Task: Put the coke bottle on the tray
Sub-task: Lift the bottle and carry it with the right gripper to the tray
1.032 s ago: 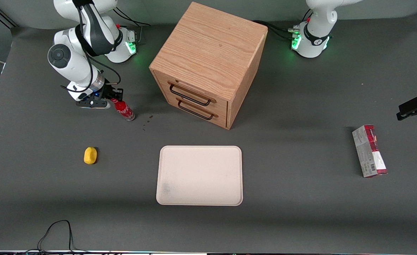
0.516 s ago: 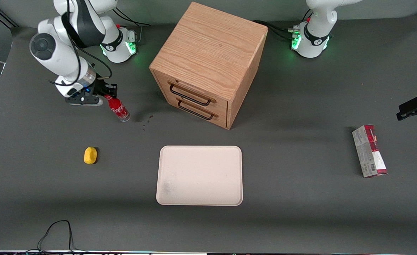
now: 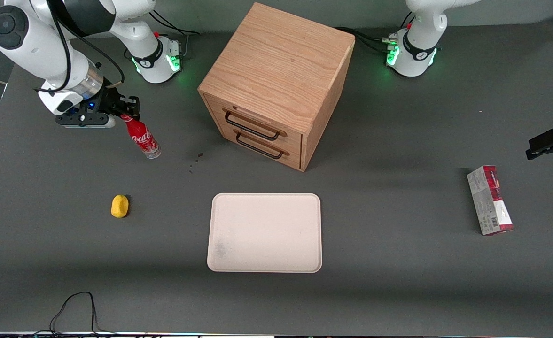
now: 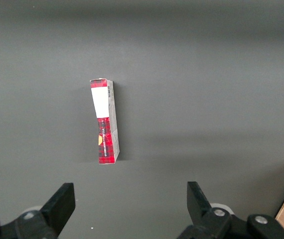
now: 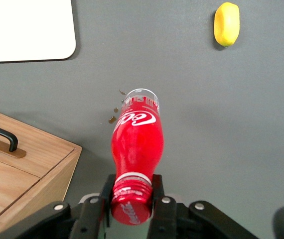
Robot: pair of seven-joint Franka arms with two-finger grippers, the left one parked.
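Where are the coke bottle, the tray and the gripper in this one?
coke bottle (image 3: pixel 141 136): front view, on its red labelled body.
tray (image 3: pixel 265 233): front view, on its bare flat middle.
gripper (image 5: pixel 132 195): right wrist view, between the fingertips, shut on the bottle's cap end, above the table.

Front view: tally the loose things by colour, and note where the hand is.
Red: 2, the coke bottle gripped at its cap by the hand above the table, and the red-and-grey carton
Yellow: 1, small yellow object
Cream-pink: 1, the tray
Wood: 1, drawer cabinet
Total: 5
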